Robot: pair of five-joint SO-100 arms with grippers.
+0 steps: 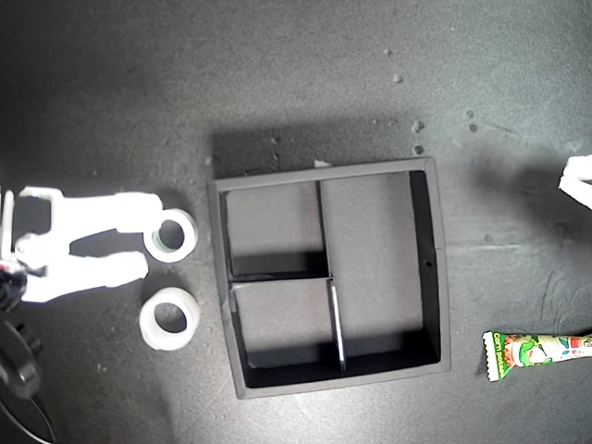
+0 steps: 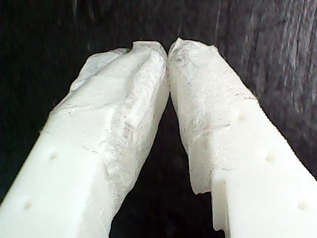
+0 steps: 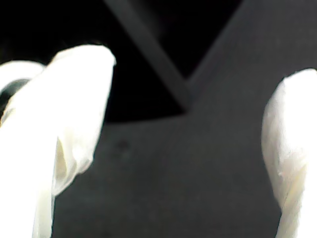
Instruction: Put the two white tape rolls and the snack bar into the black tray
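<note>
tape rolls: the first white tape roll [image 1: 171,234], the one with the greenish-grey core, lay flat on the dark tabletop [image 1: 305,83], just off the tray's wall on the exterior view's left. my second gripper [image 1: 139,240] stood beside it with its fingers spread wide. the roll sat just past the fingertips and not between them, close against the tip of the upper finger [image 1: 129,209] as the exterior view showed it. whether they touched could not be told. in the second wrist view a sliver of that roll [image 3: 15,74] showed behind one finger, and the tray's corner lay ahead of the gap.

the second white tape roll [image 1: 170,319] lay near the first, close to the tip of the lower finger.

the black tray [image 1: 442,277] sat mid-table.

the snack bar [image 1: 536,354] lay outside the tray, at the exterior view's right edge.

my first gripper [image 2: 168,47] had its fingertips pressed together over the bare dark surface.
</note>
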